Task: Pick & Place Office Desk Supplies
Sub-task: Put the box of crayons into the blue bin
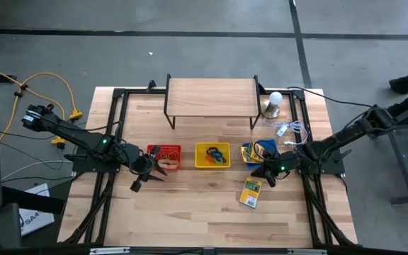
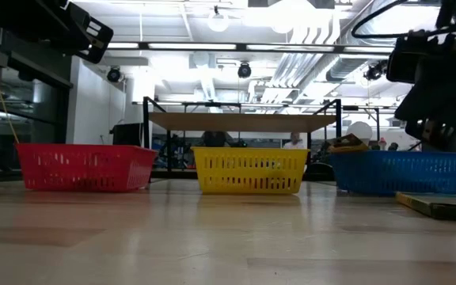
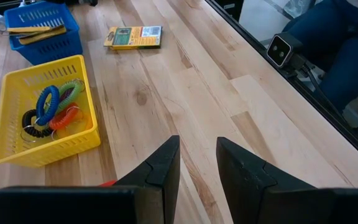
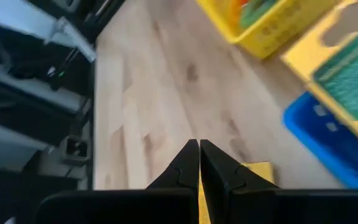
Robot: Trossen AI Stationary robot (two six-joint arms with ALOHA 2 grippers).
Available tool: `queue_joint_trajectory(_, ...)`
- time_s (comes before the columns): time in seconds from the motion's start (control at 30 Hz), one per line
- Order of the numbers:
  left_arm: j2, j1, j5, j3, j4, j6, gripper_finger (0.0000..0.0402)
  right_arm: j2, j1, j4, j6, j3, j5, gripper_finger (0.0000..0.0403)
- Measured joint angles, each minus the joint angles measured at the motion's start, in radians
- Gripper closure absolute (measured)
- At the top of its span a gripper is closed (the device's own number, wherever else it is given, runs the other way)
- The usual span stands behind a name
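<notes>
A flat yellow-and-green crayon box [image 1: 251, 192] lies loose on the wooden table [image 1: 190, 212], in front of the blue basket [image 1: 255, 153]; its printing is too small to read. More crayon boxes [image 3: 37, 29] sit in that blue basket. Coiled rings [image 3: 55, 109] in blue, green, orange and black lie in the yellow basket [image 1: 212, 155], the middle one of three. The right gripper [image 1: 266, 177] hovers just beside the loose box, fingers [image 4: 188, 163] pressed together with nothing between them. The left gripper [image 1: 147, 178], by the red basket [image 1: 165, 156], has its fingers [image 3: 164, 168] parted and empty.
</notes>
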State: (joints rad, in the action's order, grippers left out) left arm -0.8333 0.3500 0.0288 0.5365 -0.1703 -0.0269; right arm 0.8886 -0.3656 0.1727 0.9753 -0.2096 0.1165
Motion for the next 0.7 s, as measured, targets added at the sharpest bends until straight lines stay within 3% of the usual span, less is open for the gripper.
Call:
queue_joint_trajectory(0.2,0.000,0.000,0.000,0.000,0.000,0.000,0.0302,0.000,-0.002,0.094,-0.081,0.000,-0.089,0.0401)
queue_joint_trajectory(0.33,0.000,0.000,0.000,0.000,0.000,0.000,0.0302,0.001,-0.036,0.092,-0.220,-0.048,-0.108,0.0401)
queue_joint_trajectory(0.7,0.000,0.000,0.000,0.000,0.000,0.000,0.0302,0.115,-0.164,-0.102,-0.651,-0.295,-0.003,0.0401)
